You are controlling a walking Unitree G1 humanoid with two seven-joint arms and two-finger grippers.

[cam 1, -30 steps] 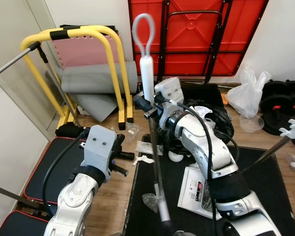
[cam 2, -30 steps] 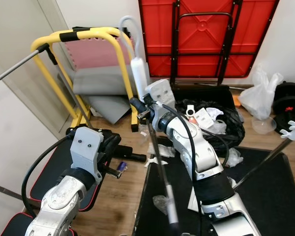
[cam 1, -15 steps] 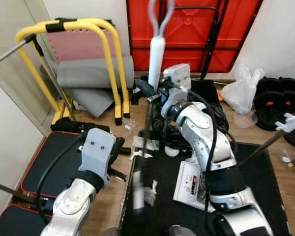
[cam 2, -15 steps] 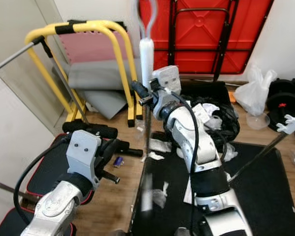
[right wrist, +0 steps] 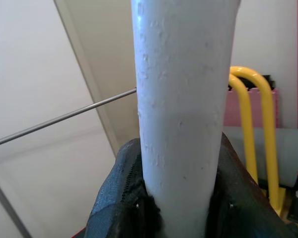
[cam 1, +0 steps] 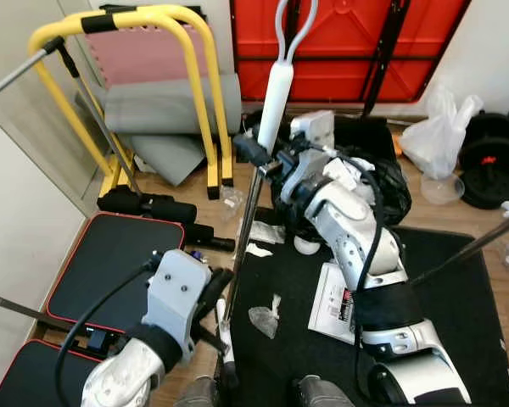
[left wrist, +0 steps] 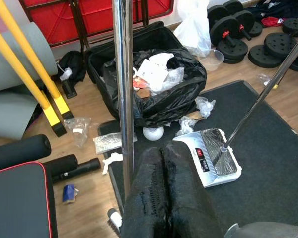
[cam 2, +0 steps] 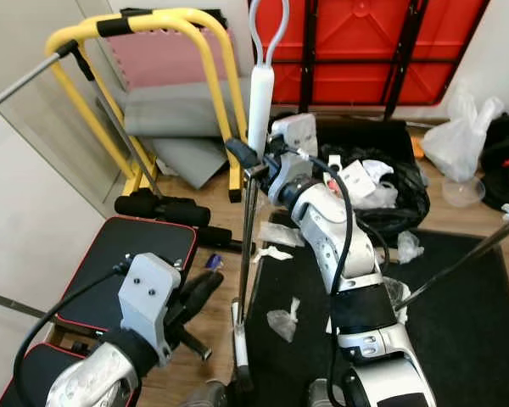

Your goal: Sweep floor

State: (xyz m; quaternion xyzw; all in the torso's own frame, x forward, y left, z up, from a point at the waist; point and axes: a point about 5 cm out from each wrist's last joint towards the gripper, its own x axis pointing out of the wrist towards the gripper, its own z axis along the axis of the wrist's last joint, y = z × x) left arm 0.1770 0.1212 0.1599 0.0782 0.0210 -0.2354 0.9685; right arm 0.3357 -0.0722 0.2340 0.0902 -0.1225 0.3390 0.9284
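Broom [cam 1: 253,203] swung near-upright since a second ago — right hand [cam 1: 256,161] gripping its white handle, left hand [left wrist: 161,188] pinched empty; crumpled wrapper [cam 1: 264,318] at 6 o'clock unswept.

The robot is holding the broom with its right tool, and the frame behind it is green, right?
Not quite. The right tool does hold the broom, but the frame behind it is yellow, not green. The right eye view shows it.

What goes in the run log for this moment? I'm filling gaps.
task: sweep floor | right hand: shut on broom handle | left hand: shut, beside broom pole | litter on black mat
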